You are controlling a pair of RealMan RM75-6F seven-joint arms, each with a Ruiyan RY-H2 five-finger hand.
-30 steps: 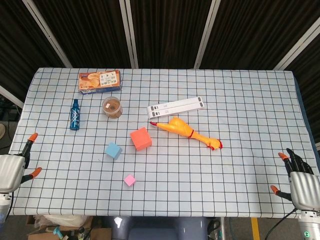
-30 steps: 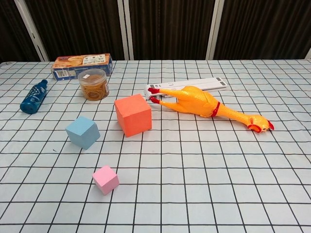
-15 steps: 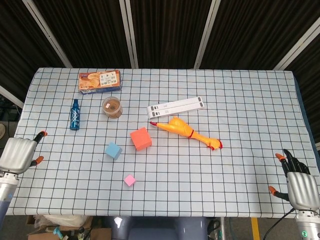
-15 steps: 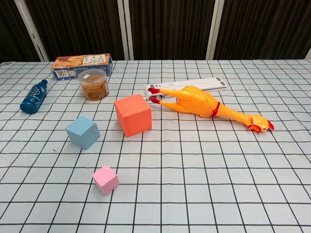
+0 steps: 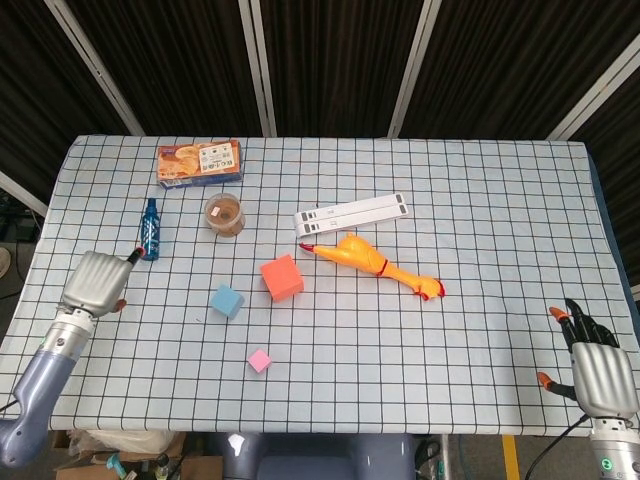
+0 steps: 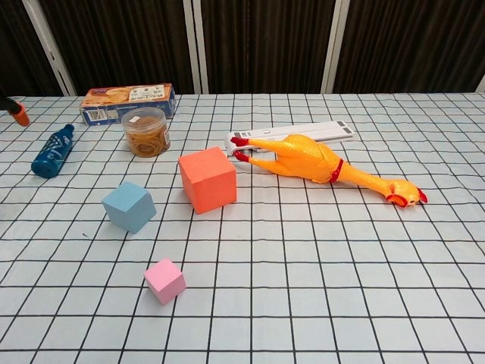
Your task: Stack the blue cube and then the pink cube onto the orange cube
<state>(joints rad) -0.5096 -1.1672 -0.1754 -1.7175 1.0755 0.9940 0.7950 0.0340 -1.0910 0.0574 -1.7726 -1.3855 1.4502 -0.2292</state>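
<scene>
The left hand hovers over the table's left margin, well left of the orange cube, holding nothing; how its fingers lie cannot be told, since only its back and two orange fingertips show. Bare checked cloth lies between it and the cubes. Up-left of the orange cube lies a blue bottle, then an amber jar with brown contents, too unclear to name. The blue cube sits just left of the orange one, apart from it; the small pink cube sits nearer the front edge. All three rest unstacked. Far right of the orange cube, at the table's front corner, the right hand is empty, fingers spread.
</scene>
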